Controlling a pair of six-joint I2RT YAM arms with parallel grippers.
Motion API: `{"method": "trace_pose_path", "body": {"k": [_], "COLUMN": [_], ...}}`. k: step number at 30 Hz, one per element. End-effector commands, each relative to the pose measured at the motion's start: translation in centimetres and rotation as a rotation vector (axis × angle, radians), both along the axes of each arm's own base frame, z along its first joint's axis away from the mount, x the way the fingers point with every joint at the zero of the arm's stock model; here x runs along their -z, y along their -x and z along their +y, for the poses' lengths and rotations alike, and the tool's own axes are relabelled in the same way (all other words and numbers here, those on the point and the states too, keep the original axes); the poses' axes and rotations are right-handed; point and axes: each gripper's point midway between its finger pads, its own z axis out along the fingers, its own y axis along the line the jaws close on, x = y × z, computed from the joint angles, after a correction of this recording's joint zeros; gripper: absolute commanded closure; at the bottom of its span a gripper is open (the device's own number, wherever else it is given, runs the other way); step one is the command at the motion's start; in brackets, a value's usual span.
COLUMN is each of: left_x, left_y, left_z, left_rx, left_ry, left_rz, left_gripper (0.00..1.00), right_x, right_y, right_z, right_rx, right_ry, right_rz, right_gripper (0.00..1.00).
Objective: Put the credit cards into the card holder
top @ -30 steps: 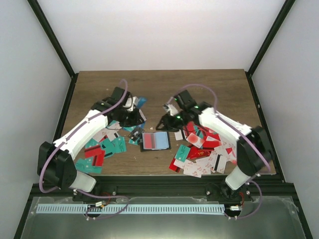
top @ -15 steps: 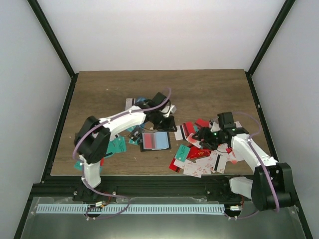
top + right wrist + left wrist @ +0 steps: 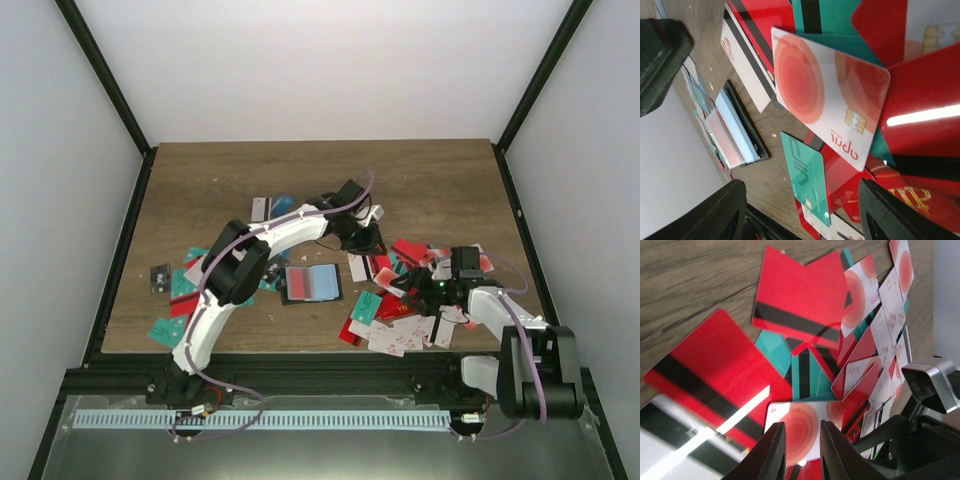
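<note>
surface: brown wooden table [image 3: 200, 180] inside pale walls [image 3: 320, 70].
card holder: black card holder [image 3: 312, 283] lies open and flat near the table's middle, pale blue and pink sleeves facing up.
credit cards: credit cards [image 3: 395, 325] are heaped just right of the holder; more are scattered to its left and a few lie beyond it.
left gripper: left gripper [image 3: 365, 243] reaches past the holder to the far right of it; its jaws are slightly parted and empty above the heap.
right gripper: right gripper [image 3: 408, 284] sits low, right of the holder, jaws spread wide with nothing held.
top view only: both arms, the whole spread of cards and the holder's full face.
left wrist only: left gripper [image 3: 802, 452] over a red card [image 3: 800, 295] with a dark stripe; the holder is out of frame.
right wrist only: right gripper [image 3: 800, 195] frames a white card [image 3: 825, 95] with red circles and a chip, a teal card [image 3: 807, 175], and the holder [image 3: 737, 127] beyond them.
writing: a short red word on the white card, too unclear to read for certain.
</note>
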Motion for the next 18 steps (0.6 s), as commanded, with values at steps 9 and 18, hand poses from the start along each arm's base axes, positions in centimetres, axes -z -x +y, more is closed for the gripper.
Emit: {"method": "trace_pose_path", "body": {"k": [9,18], "left_x": [2.3,4.5], "left_y": [0.4,1.3], "left_z": [-3.8,-3.0], "left_rx": [0.074,0.101], "left_ry": [0.052,-0.017], "left_rz": [0.067,0.079], "left_gripper": [0.78,0.78], "right_x": [1.4,1.1], "right_y": [-0.7,-0.4], "right_z": [-0.2,-0.2], "right_rx": [0.038,0.037], "right_ry": [-0.060,-0.058], "right_rz": [0.009,-0.005], "right_gripper": [0.37,0.37]}}
